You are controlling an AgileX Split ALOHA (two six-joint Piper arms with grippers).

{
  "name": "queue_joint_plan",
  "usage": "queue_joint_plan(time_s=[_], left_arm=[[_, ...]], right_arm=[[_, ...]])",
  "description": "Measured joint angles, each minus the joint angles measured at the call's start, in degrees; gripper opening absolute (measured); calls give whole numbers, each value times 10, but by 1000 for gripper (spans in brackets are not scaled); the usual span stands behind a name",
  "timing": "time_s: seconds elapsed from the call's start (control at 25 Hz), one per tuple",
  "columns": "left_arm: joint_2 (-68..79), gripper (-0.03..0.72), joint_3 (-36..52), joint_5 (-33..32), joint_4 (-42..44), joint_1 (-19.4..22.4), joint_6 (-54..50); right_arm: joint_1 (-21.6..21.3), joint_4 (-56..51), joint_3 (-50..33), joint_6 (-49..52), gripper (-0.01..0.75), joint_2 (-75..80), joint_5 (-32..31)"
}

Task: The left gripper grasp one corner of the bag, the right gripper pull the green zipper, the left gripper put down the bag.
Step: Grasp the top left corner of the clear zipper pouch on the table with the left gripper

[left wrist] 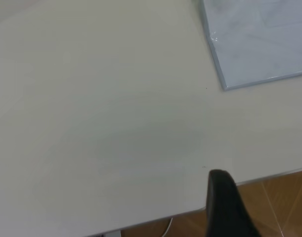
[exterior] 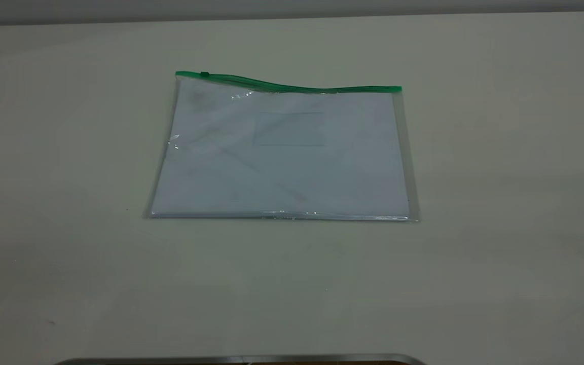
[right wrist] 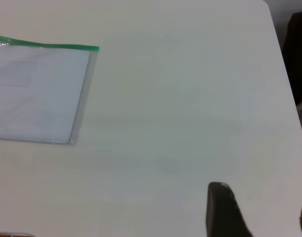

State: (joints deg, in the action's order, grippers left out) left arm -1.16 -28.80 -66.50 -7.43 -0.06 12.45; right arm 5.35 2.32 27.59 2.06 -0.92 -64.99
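Note:
The bag (exterior: 282, 162), a clear flat pouch with white paper inside and a small card pocket (exterior: 289, 129), lies flat on the table. The green zipper (exterior: 292, 86) runs along its far edge, with the slider tab (exterior: 204, 74) near the left end. Neither gripper shows in the exterior view. The left gripper (left wrist: 263, 190) is open and empty over the table's edge, well apart from the bag's near left corner (left wrist: 259, 39). The right gripper (right wrist: 262, 190) is open and empty over bare table, far from the bag (right wrist: 37, 94) and the zipper's right end (right wrist: 52, 46).
The pale table (exterior: 474, 253) spreads wide round the bag. Its edge and the wooden floor (left wrist: 284, 192) show in the left wrist view. A dark object (right wrist: 296, 54) stands past the table's edge in the right wrist view. A metal strip (exterior: 241, 359) lies at the front.

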Motion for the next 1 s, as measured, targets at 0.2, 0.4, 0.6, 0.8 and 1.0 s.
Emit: queue_joint_plan(time_s=[0.2,0.4,0.6,0.8,1.0], left_arm=[[0,454,0,0,0,0,0],[0,454,0,0,0,0,0],[0,455,0,0,0,0,0],[0,455,0,0,-1,0,0],[0,455,0,1,-26,0,0]], right_arm=[[0,0,0,0,413,0,0],[0,0,0,0,413,0,0],[0,0,0,0,413,0,0],[0,0,0,0,413,0,0],[0,0,0,0,413,0,0]])
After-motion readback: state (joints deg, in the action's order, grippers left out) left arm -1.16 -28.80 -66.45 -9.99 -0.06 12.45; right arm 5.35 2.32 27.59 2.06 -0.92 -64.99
